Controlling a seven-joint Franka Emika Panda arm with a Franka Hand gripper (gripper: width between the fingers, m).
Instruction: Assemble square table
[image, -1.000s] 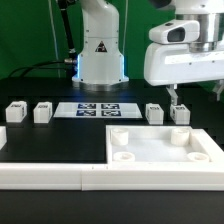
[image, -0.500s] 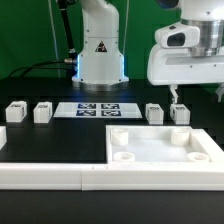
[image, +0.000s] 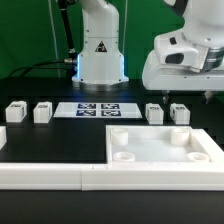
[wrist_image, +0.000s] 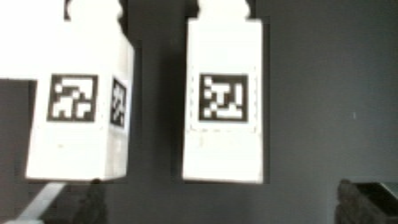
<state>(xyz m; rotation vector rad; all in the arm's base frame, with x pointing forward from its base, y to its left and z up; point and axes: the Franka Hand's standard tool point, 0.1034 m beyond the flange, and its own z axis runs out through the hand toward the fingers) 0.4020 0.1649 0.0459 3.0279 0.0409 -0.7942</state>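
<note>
A black table top (image: 40, 140) is seen before a green backdrop (image: 142, 28), with the white base of the robot (image: 100, 50) set at the middle of the far edge. The large white plastic square slab with round corner sockets (image: 160, 147) is laid flat in the lower right of the exterior view, inside the corner of the long white L-shaped border wall (image: 50, 176). All four of its sockets are shown empty. Four short white tagged legs are lined up behind it. Two are placed at the exterior view's left (image: 14, 112) (image: 42, 112) and two at the exterior view's right (image: 154, 113) (image: 180, 112), and the flat white marker board (image: 97, 109) is fixed between the pairs. No leg is touched or fitted. The white arm (image: 185, 55) is held above the right-hand pair. In the wrist view two tagged legs (wrist_image: 80, 110) (wrist_image: 226, 100) are seen lying side by side, apart from each other. They are judged to be that same pair. The two-finger gripper (wrist_image: 210, 205) is spread wide and nothing is held in it, one dark fingertip (wrist_image: 50, 205) being visible at each side of the wrist view. The assembly is therefore judged to be at its very start: nothing is joined yet. Every leg is left to be picked up, carried to a socket and fastened.
</note>
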